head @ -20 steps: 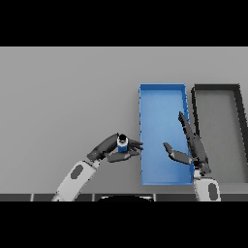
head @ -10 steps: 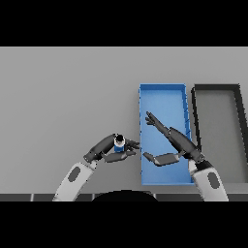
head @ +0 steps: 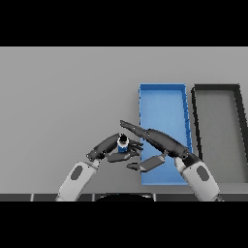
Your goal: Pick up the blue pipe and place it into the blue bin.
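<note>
Grey table (head: 68, 92) seen from above. Blue pipe (head: 123, 144) near the front, just left of the blue bin (head: 162, 97), outside it. Pipe upright or nearly so: dark round opening on top, short blue body below. Cannot tell whether resting on the table or lifted clear.

Left hand (head: 107, 147) in from the lower left, white and grey forearm angled up to the right. Fingers curled round the blue pipe on its left and front sides; pinching it, thumb below and fingers beside. Dark fingertips reaching just past the pipe toward the bin's left wall.

Right hand (head: 154, 140) in from the lower right, forearm crossing the bin's front right corner. Palm over the bin's front left part. Fingers straight and held together, stretched leftward across the bin's left wall, tips ending just above the pipe's top. Thumb (head: 145, 164) held apart, pointing left below the fingers, tip near the left hand's fingertips. Holding nothing. Contact between right fingers and pipe: cannot tell; very close.

Blue bin long and narrow, running away from the robot, floor bare where visible. Dark grey bin (head: 217, 92) just beside it on the right, same shape, parallel, narrow gap between the two. Rear halves of both bins unobstructed.
</note>
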Controlling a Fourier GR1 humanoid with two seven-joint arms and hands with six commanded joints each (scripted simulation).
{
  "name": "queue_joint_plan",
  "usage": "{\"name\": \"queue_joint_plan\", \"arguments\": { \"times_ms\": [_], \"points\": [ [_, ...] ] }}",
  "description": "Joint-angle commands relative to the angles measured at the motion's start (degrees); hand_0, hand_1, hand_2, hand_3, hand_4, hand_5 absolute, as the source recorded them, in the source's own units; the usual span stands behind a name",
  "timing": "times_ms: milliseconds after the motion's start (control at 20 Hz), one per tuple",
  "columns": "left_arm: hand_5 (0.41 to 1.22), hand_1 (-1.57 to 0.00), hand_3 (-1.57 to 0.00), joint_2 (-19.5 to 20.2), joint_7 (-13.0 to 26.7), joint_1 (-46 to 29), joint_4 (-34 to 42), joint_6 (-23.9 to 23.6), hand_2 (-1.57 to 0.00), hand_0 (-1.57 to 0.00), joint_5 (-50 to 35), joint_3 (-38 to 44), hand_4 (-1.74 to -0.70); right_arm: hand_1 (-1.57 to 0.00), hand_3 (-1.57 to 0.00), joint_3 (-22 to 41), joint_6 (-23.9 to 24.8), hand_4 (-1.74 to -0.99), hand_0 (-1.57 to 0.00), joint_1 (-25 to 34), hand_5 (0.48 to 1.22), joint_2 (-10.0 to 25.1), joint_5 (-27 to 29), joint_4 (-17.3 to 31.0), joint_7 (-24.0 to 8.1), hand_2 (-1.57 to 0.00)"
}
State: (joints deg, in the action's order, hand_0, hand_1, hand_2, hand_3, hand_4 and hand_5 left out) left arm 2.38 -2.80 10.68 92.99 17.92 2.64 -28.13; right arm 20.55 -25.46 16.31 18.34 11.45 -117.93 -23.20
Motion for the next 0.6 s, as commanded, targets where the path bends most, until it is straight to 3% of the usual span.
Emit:
{"name": "queue_joint_plan", "arguments": {
  "times_ms": [0, 250, 350, 400, 450, 500, 550],
  "points": [
    [1.221, -1.57, -1.57, -0.3, 0.3, 0.0, -0.3, 0.2, -1.57, -1.57, 0.3, 0.0, -1.48, 0.00, 0.00, 1.4, -0.2, -1.195, 0.00, 1.1, 0.513, -1.3, -0.6, 1.1, -0.5, 0.00],
    [1.221, -1.57, -1.57, -1.0, -0.5, 0.3, -1.7, 3.0, -1.57, -1.57, -0.7, 1.8, -1.45, -0.01, 0.00, 3.0, -1.0, -1.214, 0.00, 7.9, 0.511, -5.7, 0.1, 7.1, -3.0, -0.02],
    [1.221, -1.57, -1.57, -1.9, -0.6, 0.4, -2.0, 3.4, -1.57, -1.57, -0.3, 2.0, -1.46, -0.11, -0.05, 2.7, -1.7, -1.222, -0.02, 9.6, 0.517, -6.0, 1.4, 8.2, -3.8, -0.13],
    [1.221, -1.57, -1.57, -1.9, 0.6, 0.2, -1.5, 3.1, -1.57, -1.57, 0.0, 2.2, -1.51, -0.24, -0.14, 3.2, -2.3, -1.255, -0.17, 10.2, 0.519, -6.5, 1.5, 9.2, -3.9, -0.25],
    [1.221, -1.57, -1.30, -1.6, 1.2, -1.1, -0.8, 3.3, -1.54, -1.57, -0.1, 2.3, -1.56, -0.44, -0.31, 3.5, -2.6, -1.303, -0.40, 10.5, 0.520, -6.8, 0.9, 10.0, -3.7, -0.43],
    [1.221, -1.57, -1.14, -2.1, 3.1, -1.3, -0.6, 3.5, -1.53, -1.57, -0.6, 2.3, -1.60, -0.65, -0.50, 3.7, -2.5, -1.383, -0.63, 11.9, 0.523, -7.6, 0.6, 10.8, -4.3, -0.66],
    [1.221, -1.57, -1.16, -2.4, 3.8, -1.0, -0.7, 3.4, -1.54, -1.57, -0.2, 2.2, -1.63, -0.84, -0.66, 4.0, -2.5, -1.446, -0.82, 11.8, 0.527, -8.0, -0.7, 12.1, -3.5, -0.84]
  ]
}}
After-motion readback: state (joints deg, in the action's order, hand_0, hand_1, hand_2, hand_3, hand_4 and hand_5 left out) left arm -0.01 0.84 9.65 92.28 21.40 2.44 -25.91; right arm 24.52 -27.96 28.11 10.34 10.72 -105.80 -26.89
